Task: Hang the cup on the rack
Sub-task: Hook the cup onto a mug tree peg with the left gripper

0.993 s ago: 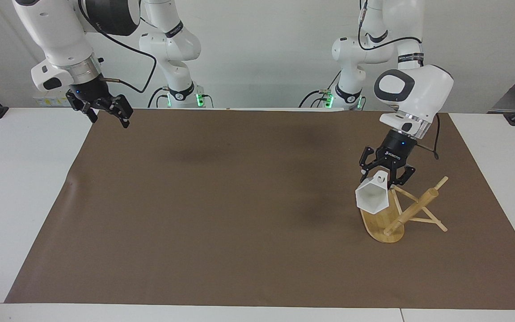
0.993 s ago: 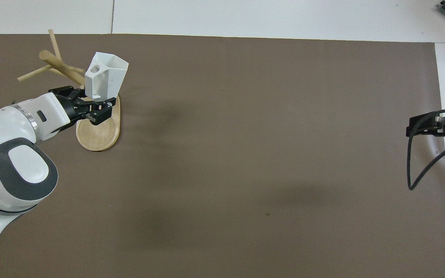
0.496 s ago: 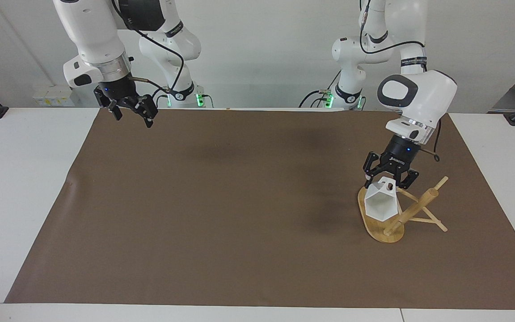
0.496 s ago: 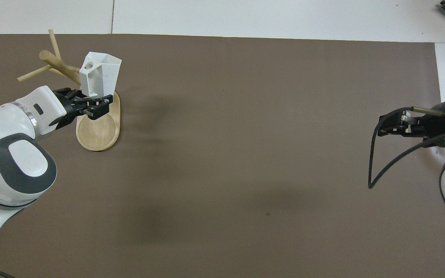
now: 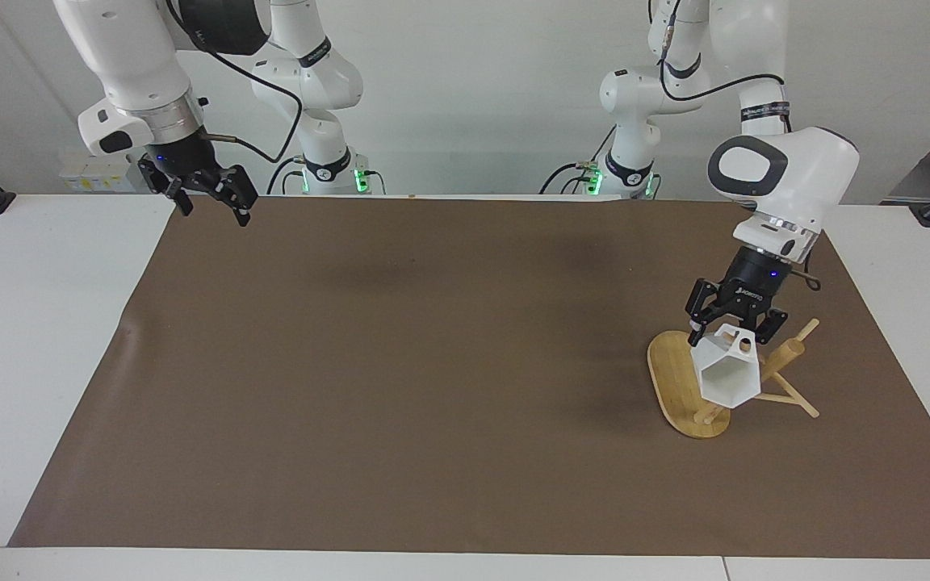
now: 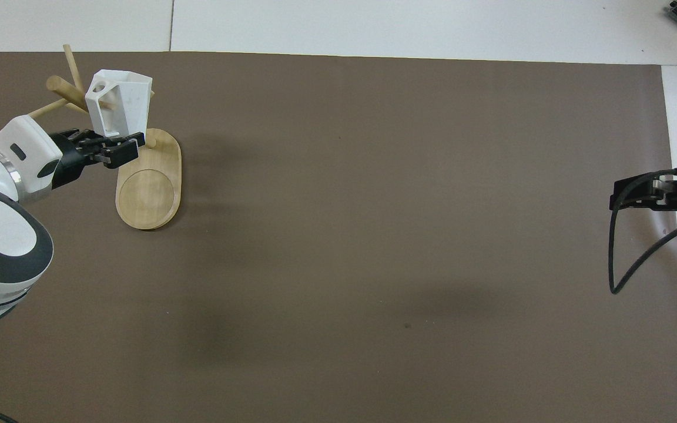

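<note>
The white cup (image 5: pixel 727 373) hangs on its side with its handle hole up and its open mouth turned away from the robots. My left gripper (image 5: pixel 731 329) is shut on its bottom end. It holds the cup against the slanting post (image 5: pixel 780 357) of the bamboo rack (image 5: pixel 675 379). From overhead the cup (image 6: pixel 120 108) covers the middle of the post (image 6: pixel 63 90), with the left gripper (image 6: pixel 108 141) over the end of the rack's oval base (image 6: pixel 147 191) where the post stands. A peg shows through the handle's opening. My right gripper (image 5: pixel 215 208) waits open and holds nothing, over the mat's edge at its own end.
A brown mat (image 5: pixel 400 363) covers most of the white table (image 5: pixel 37 323). Thin pegs (image 5: pixel 794 397) stick out from the post toward the left arm's end. The right gripper (image 6: pixel 626 197) shows with a black cable loop (image 6: pixel 632 264) under it.
The left gripper carried the cup toward the left arm's end, from over the rack's base to against its post. The right arm swung inward, then back out.
</note>
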Robot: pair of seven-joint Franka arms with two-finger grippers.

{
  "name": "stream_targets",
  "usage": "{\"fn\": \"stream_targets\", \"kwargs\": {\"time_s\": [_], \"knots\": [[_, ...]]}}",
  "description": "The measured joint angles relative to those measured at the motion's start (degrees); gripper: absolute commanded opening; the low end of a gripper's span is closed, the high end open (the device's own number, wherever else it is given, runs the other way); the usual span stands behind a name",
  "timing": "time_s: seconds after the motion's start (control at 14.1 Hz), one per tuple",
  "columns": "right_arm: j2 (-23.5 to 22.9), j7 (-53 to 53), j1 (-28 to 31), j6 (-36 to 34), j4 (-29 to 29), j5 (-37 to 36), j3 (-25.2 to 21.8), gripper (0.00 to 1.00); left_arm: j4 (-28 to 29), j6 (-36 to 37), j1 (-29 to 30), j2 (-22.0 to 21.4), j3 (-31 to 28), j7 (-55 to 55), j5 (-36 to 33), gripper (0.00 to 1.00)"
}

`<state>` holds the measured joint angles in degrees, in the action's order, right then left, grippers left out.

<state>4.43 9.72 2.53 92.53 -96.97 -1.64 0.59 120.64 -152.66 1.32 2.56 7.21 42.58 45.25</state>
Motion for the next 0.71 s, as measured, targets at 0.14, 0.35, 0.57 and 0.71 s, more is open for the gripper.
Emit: {"fn": "stream_targets", "kwargs": {"time_s": [0.14, 0.35, 0.57, 0.71], "knots": [[0.21, -0.23, -1.13, -0.02, -0.58, 0.02, -0.03, 1.00, -0.15, 0.04, -0.01, 0.28, 0.18, -2.92, -0.03, 0.00], [0.98, -0.48, -4.30, 0.03, -2.22, 0.02, -2.99, 1.00, -0.24, 0.36, -0.09, 0.61, 0.39, -8.67, -0.08, 0.00], [1.18, -5.07, -5.21, 1.41, -2.47, 0.01, -6.70, 1.00, -0.28, 1.52, -0.23, 0.64, 0.70, -17.34, -0.20, 0.00], [1.19, -7.23, -5.19, 2.49, -2.46, 0.01, -8.12, 1.00, -0.35, 2.19, -0.23, 0.64, 0.79, -21.88, -0.23, 0.00]]}}
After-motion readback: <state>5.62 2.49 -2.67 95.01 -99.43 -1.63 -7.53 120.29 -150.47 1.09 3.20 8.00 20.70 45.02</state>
